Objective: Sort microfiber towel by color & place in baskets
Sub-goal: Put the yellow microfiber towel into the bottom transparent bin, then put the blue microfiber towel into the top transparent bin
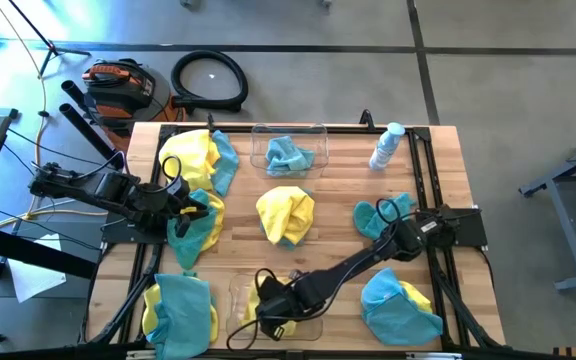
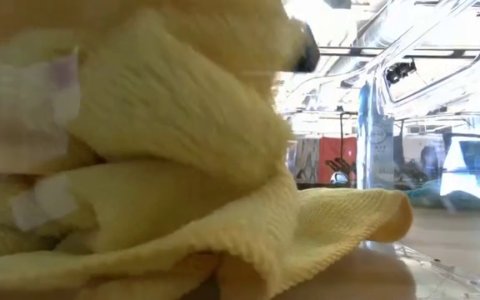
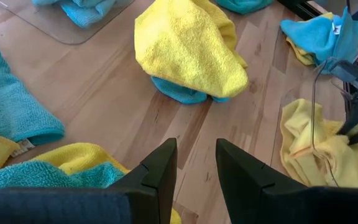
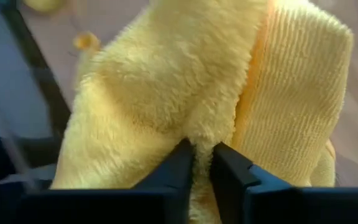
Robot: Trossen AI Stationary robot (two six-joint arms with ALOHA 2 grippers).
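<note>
My right gripper (image 1: 266, 312) reaches across to the near clear basket (image 1: 238, 298) and is shut on a yellow towel (image 4: 185, 81) there. That towel fills the low view (image 2: 140, 150). The far basket (image 1: 313, 132) has a teal towel (image 1: 288, 155) lying in it. My left gripper (image 3: 196, 149) is open and hovers over a yellow-and-teal pile (image 1: 196, 225) at the table's left. A yellow towel lying over a teal one (image 3: 188, 50) rests on the table's middle. My right gripper pinches a fold of the yellow towel (image 4: 201, 134) between its two fingers. The fuzzy cloth bunches up just beyond the fingertips (image 4: 179, 158). Part of the towel rests in the near basket; how many layers are pinched cannot be told.
More mixed yellow and teal piles lie at the far left (image 1: 198, 160), near left (image 1: 180, 310) and near right (image 1: 400, 305), and a teal towel (image 1: 383, 215) lies at the right. A small bottle (image 1: 386, 147) stands at the far right. Bare wood shows between the piles.
</note>
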